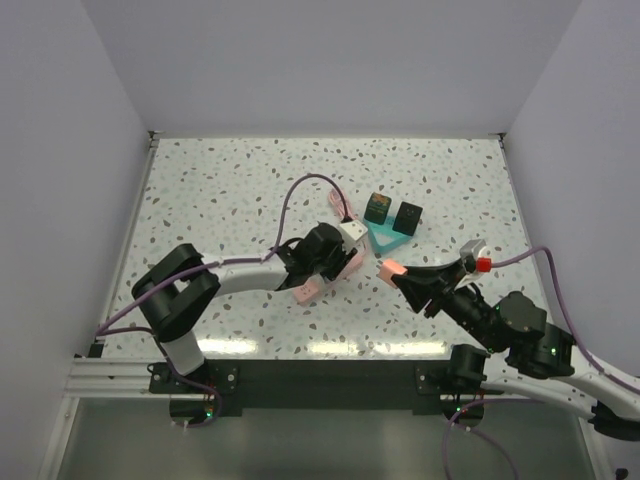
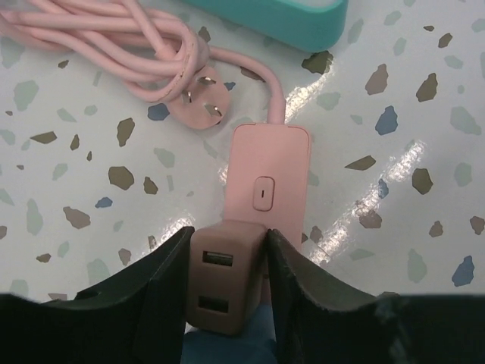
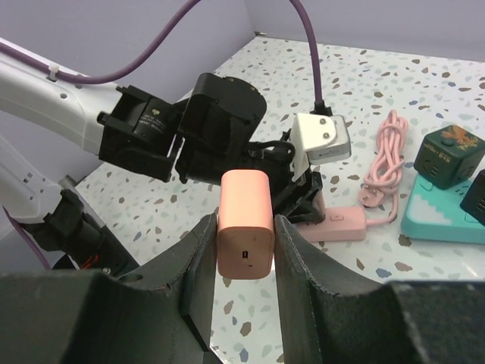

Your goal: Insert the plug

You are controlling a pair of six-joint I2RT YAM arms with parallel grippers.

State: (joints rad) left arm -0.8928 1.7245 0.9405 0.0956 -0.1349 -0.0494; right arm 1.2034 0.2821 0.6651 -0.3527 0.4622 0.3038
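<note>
**A:** The left pincer (image 2: 227, 243), seen from its own wrist camera. What is it doing?

**B:** It grips the plug (image 2: 220, 288). Its dark fingers (image 2: 151, 296) press against the two sides of that pale block, which shows two slots on its upper face.

**A:** Where is the plug relative to the pink power strip (image 2: 271, 163)?

**B:** It is over the strip's middle, touching it and in line with it. I cannot tell whether it is seated. The strip's switch (image 2: 261, 193) is just past the plug. A pink cord (image 2: 106, 34) leaves the strip's far end and lies coiled beyond it with its pronged head (image 2: 201, 102). A teal base (image 2: 288, 19) is further beyond.

**A:** And the right wrist view?

**B:** The right pincer (image 3: 244, 224) is clamped on a pink-orange block (image 3: 244, 201), held above the speckled table (image 3: 364, 76) on the near side of the strip. The left pincer covers the strip's middle, and the plug is hidden behind it. A dark cube (image 3: 447, 155) stands to the strip's right, at the teal base.

**A:** And from above?

**B:** The left pincer sits over the strip, hiding the plug. The right pincer and its block are near the strip's right side, not touching it. The teal base and two dark cubes lie just past the strip.
</note>
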